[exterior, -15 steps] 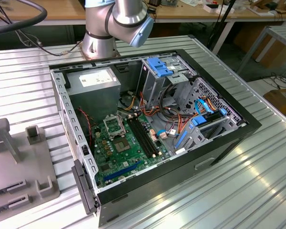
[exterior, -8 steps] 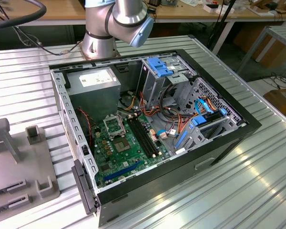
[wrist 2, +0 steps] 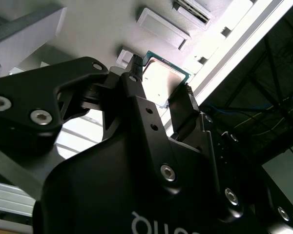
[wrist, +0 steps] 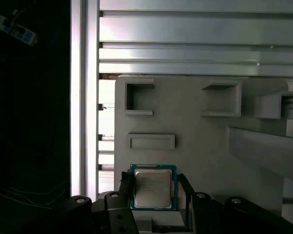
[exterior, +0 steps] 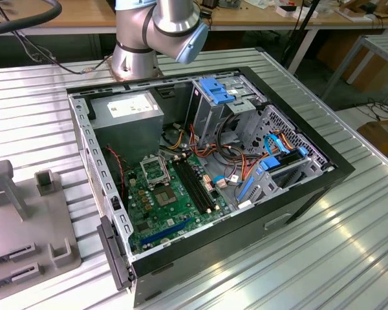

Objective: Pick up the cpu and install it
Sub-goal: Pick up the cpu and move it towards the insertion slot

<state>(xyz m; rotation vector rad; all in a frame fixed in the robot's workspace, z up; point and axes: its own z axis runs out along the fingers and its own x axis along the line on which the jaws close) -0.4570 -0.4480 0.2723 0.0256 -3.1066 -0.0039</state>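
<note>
Silver on top with a green rim, the cpu (wrist: 153, 185) sits between the fingers of my gripper (wrist: 154, 191), just over the grey fixture tray (wrist: 200, 141) on the ribbed metal table (wrist: 185, 29). In both wrist views my jaws press against two opposite edges, so I judge them closed on it and the pick-up step in hand. The black socket (exterior: 156, 169) is well apart, inside the open computer case (exterior: 323, 174). This hold calls for even pressure and a level chip.
</note>
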